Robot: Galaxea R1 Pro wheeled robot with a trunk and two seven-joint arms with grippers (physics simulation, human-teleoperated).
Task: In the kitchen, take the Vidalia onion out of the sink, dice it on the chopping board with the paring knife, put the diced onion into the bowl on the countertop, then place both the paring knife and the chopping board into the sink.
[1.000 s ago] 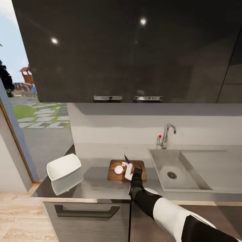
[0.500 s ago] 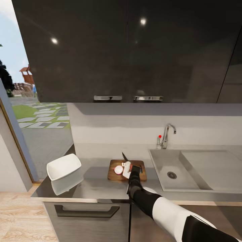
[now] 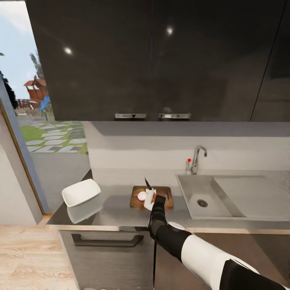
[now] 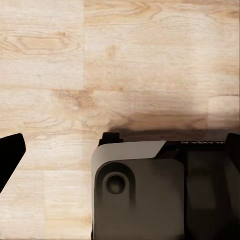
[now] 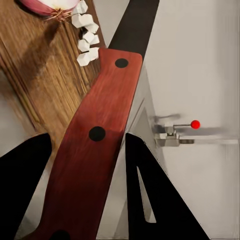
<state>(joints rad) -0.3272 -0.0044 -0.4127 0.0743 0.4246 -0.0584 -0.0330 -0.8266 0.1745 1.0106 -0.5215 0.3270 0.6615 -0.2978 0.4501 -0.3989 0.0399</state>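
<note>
A: Head view, centre of frame: right gripper [image 3: 152, 198] clamped on the knife [image 3: 148, 185], blade pointing up and away over the board [image 3: 165, 199].
B: Onion?
A: Onion [image 3: 141, 196] on the board's left part, just left of the gripper, cut face up. Small white bits beside it.
B: Right wrist view?
A: Knife [image 5: 97, 130] handle runs between the two dark fingers [image 5: 150, 195], red with black rivets, blade to the top of frame. Diced pieces [image 5: 86, 36] and an onion [image 5: 50, 6] chunk upper left on the board [image 5: 45, 85]. Tap [image 5: 175, 132] with its red knob at mid right.
B: Bowl, sink?
A: Bowl [image 3: 81, 192] left of centre on the counter [image 3: 117, 209], well apart from the board. Sink [image 3: 201, 193] right of the board, tap [image 3: 196, 159] behind it.
B: Left gripper?
A: Left wrist view: left gripper [image 4: 120, 150] over a wooden floor [image 4: 120, 60], one dark fingertip at the left edge, another at the right. Fingers spread wide, nothing between them.
</note>
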